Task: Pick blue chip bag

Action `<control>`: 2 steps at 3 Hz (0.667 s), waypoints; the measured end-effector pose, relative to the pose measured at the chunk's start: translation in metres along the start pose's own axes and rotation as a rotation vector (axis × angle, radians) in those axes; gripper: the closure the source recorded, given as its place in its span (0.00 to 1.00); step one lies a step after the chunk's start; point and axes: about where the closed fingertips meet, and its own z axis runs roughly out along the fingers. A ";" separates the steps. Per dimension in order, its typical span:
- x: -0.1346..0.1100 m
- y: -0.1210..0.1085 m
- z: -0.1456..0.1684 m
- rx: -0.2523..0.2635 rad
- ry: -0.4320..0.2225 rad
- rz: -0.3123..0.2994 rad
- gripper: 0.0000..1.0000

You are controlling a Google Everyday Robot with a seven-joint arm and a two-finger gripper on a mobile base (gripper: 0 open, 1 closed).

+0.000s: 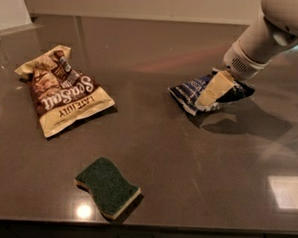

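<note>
Dark glossy surface (196, 173) carrying three loose objects: two snack bags and one sponge. One blue chip bag (187, 92) lies flat at right, toward the far half of the surface. One white arm (271, 35) enters from the upper right. Its single pincer (210, 96) is over the middle of the blue chip bag, a cream-coloured part showing against the foil. Its opening, and whether it has hold of the bag, cannot be told. One larger brown-and-cream snack bag (65, 94) lies at left, well apart. One green sponge (107, 186) sits near the front edge, between the two bags.
</note>
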 end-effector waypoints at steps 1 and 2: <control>-0.001 -0.004 0.009 -0.026 0.009 0.022 0.00; -0.002 -0.002 0.021 -0.059 0.030 0.032 0.00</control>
